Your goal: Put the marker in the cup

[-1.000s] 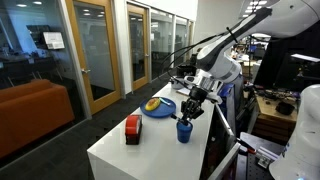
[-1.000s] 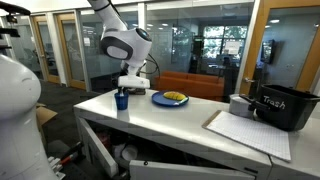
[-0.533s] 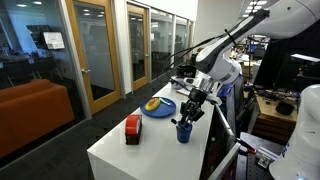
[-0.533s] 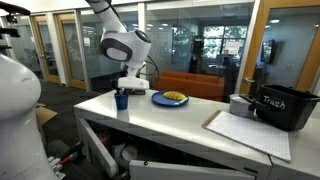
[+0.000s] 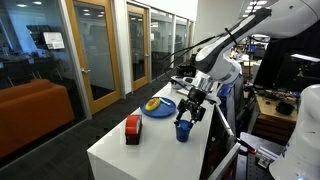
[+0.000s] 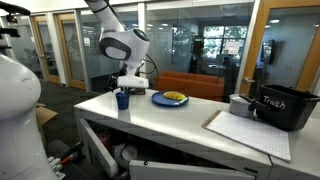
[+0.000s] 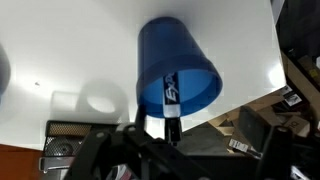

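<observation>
The blue cup (image 5: 184, 130) (image 6: 122, 99) stands upright on the white table near its edge, and my gripper (image 5: 189, 110) (image 6: 125, 88) hangs just above it. In the wrist view I look down into the cup (image 7: 175, 60). The marker (image 7: 171, 97), dark with white lettering, leans inside it, its upper end poking over the rim toward me. My gripper (image 7: 165, 130) is open, with one dark finger (image 7: 140, 121) standing clear to the side of the marker. Nothing is held.
A red-and-black block (image 5: 132, 128) stands beside the cup. A flat blue plate (image 5: 158, 107) (image 6: 170, 98) with yellow food lies behind it. A black trash bin (image 6: 282, 108) and a sheet of paper (image 6: 245, 128) sit at the table's far end.
The jaws have spread apart and let go of the marker, which now rests in the cup. The arm has hardly moved.
</observation>
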You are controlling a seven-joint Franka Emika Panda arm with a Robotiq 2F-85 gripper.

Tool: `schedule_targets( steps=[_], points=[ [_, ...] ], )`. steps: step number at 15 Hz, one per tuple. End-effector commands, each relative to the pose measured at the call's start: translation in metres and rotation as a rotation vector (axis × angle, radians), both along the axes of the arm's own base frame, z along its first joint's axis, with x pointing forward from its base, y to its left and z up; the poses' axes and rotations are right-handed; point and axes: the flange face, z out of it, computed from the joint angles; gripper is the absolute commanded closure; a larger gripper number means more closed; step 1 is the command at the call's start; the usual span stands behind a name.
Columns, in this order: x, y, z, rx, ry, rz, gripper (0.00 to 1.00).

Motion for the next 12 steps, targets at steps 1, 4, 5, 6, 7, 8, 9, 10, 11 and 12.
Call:
schedule_targets(
  steps=[1,4,5,6,7,8,9,10,11,12],
  points=[
    [0.005,0.012,0.023,-0.036,-0.037,-0.007,0.00],
    [0.006,0.023,0.047,-0.065,-0.045,-0.022,0.00],
    [0.007,0.026,0.055,-0.088,-0.039,-0.050,0.00],
    [0.008,0.028,0.062,-0.130,-0.024,-0.090,0.00],
    [0.011,0.028,0.069,-0.156,-0.012,-0.127,0.00],
    [0.014,0.026,0.073,-0.190,0.004,-0.174,0.00],
    [0.020,0.022,0.079,-0.215,0.018,-0.228,0.00],
    [0.024,0.018,0.085,-0.242,0.032,-0.277,0.00],
    [0.030,0.011,0.092,-0.266,0.047,-0.335,0.00],
    [0.037,0.003,0.101,-0.283,0.060,-0.395,0.00]
  ],
)
